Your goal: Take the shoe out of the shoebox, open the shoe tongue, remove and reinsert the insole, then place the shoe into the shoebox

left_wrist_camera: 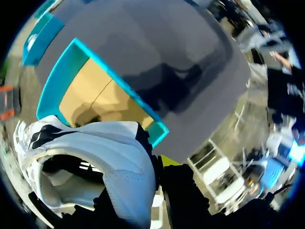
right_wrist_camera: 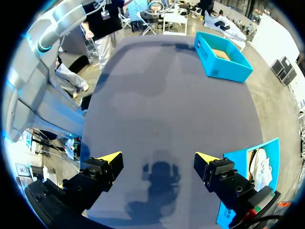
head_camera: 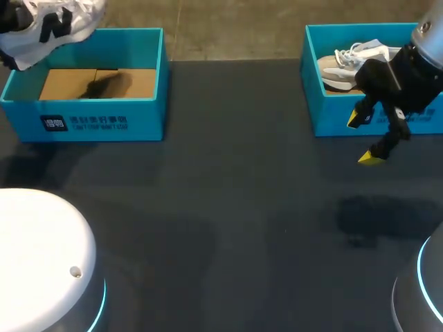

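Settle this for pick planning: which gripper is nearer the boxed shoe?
Right. The right gripper hangs in front of the boxed shoe; the left gripper holds a white shoe over the other shoebox.

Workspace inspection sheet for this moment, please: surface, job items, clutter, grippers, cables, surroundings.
Surface: dark table.
Job's things: white shoe held in the air near the left shoebox, whose cardboard floor shows; right shoebox holds another shoe.
Clutter: nothing seen.
Grippers: left gripper shut on the white shoe; right gripper open, hovering over the table in front of the right shoebox.
Cables: a black one by the right gripper, thin ones off the table's edge.
Surroundings: people, chairs and equipment around the table.
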